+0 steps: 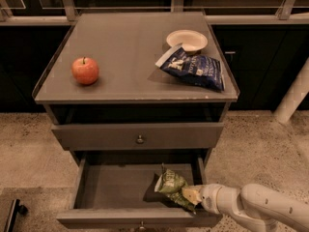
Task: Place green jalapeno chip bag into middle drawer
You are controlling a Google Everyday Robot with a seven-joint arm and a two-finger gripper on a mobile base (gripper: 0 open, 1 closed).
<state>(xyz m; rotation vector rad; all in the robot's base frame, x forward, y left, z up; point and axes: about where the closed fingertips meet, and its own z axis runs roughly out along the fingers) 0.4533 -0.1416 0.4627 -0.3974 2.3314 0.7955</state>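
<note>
Green jalapeno chip bag (171,183) inside middle drawer (116,190), claw (189,195) touching.

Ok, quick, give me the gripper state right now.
Gripper: jaws opening at the green jalapeno chip bag, low over the right end of the open middle drawer.
</note>
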